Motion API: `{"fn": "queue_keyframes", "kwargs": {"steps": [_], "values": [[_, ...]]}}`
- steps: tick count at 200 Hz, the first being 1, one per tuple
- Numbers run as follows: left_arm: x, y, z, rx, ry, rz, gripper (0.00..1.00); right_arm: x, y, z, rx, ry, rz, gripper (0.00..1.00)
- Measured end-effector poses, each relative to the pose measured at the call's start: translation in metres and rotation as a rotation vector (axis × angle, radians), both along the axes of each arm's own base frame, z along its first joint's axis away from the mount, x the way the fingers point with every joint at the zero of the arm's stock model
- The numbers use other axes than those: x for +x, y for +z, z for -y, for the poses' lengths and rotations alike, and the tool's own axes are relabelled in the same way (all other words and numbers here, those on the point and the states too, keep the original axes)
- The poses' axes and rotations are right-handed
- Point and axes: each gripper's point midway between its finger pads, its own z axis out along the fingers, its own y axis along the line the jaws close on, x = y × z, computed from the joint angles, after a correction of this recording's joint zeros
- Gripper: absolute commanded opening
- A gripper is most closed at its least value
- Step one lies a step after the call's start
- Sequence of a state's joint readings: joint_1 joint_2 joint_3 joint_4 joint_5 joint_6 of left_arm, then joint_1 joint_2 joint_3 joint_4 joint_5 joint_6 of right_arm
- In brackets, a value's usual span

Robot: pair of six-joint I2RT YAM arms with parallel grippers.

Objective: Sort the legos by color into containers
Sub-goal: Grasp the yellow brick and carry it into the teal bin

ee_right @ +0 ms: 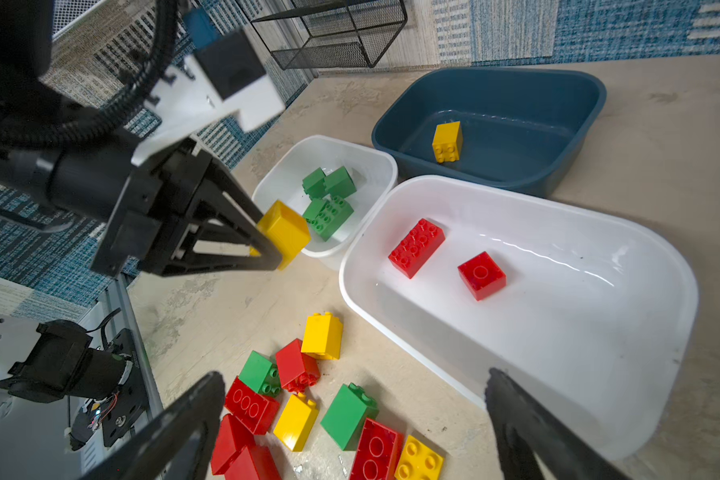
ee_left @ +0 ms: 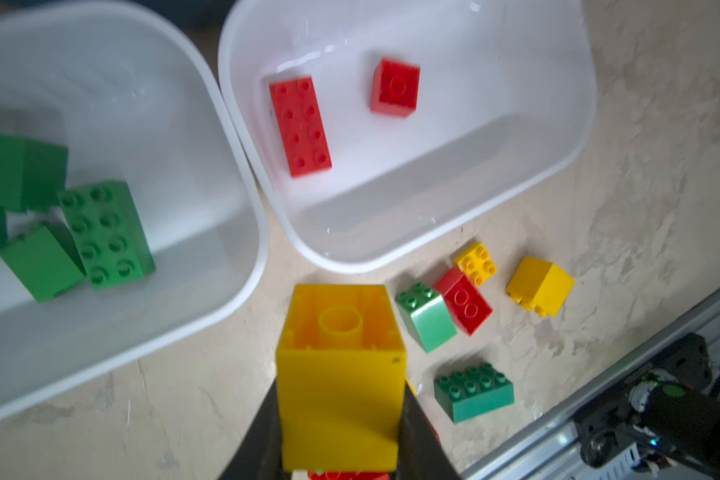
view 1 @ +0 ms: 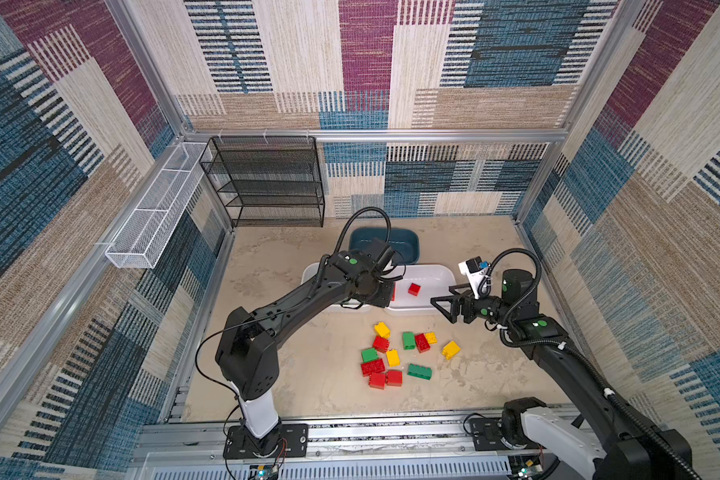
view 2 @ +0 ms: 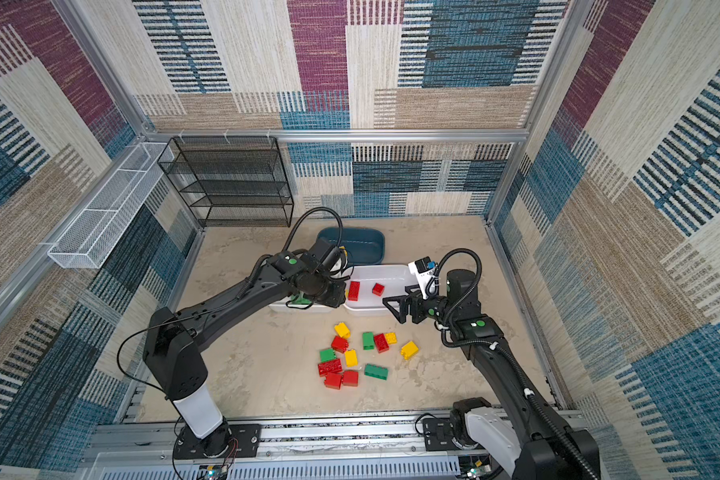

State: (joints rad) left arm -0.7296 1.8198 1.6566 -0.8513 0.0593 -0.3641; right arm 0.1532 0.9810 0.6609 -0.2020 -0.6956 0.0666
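Observation:
My left gripper [ee_left: 341, 415] is shut on a yellow lego [ee_left: 341, 365] and holds it above the table by the near rims of the two white containers, as the right wrist view shows [ee_right: 285, 232]. One white tub [ee_right: 371, 166] holds several green legos [ee_right: 329, 208]. The white tub beside it [view 1: 433, 274] holds two red legos [ee_right: 416, 247]. The teal tub [view 1: 408, 245] behind them holds one yellow lego [ee_right: 447, 141]. Loose red, green and yellow legos [view 1: 391, 353] lie on the table. My right gripper [view 1: 441, 309] hangs open and empty over their far right side.
A black mesh rack [view 1: 267, 183] stands at the back left wall. Along the left wall hangs a long white wire basket [view 1: 154, 212]. An aluminium rail [view 1: 391, 432] with both arm bases runs along the table's front edge.

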Motion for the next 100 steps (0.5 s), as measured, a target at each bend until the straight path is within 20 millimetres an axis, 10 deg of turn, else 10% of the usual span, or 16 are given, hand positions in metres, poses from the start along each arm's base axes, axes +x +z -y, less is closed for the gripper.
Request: {"fn": "queue_keyframes", "kwargs": {"steps": [100], "values": [[0.131,-0.015,0.012,0.050,0.085,0.149,0.28,0.005,-0.001,0.003,-0.013,-0.023,0.001,0.99]]}}
